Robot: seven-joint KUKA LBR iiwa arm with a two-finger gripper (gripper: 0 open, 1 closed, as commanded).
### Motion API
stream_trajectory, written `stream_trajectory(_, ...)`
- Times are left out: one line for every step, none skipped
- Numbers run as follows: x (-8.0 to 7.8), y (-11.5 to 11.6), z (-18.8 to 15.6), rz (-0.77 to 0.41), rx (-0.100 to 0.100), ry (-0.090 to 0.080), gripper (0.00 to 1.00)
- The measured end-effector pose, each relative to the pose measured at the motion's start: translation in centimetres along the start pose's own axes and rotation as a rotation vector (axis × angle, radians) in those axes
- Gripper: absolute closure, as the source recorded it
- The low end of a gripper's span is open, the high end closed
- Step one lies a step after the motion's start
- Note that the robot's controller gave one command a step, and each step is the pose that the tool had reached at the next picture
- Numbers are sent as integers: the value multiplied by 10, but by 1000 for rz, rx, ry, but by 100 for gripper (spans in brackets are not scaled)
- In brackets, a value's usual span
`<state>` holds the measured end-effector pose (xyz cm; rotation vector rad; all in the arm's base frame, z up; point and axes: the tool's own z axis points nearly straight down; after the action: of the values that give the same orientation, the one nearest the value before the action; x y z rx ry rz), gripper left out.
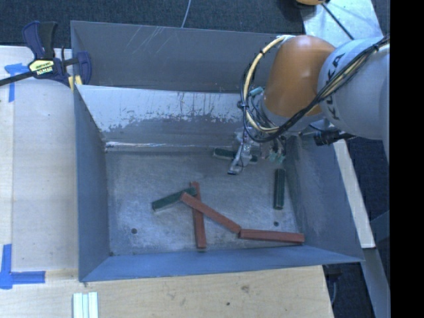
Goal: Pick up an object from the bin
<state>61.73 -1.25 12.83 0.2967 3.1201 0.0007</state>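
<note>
My gripper (238, 163) hangs below the orange-covered wrist, near the bin's back wall and right of centre. A short dark green stick (223, 153) pokes out to the left of it at gripper height; whether it is gripped or lies behind I cannot tell. Another dark green stick (279, 189) lies lengthwise on the floor just right of and below the gripper.
Toward the bin's front lies a loose group: a green stick (172, 201), two crossed brown sticks (199, 222) (215, 214), and a brown stick (271, 236) by the front right corner. The arm and its cables overhang the right wall.
</note>
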Motion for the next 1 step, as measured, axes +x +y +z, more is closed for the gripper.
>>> stream_trajectory(0, 0, -6, 0, 0, 4, 100)
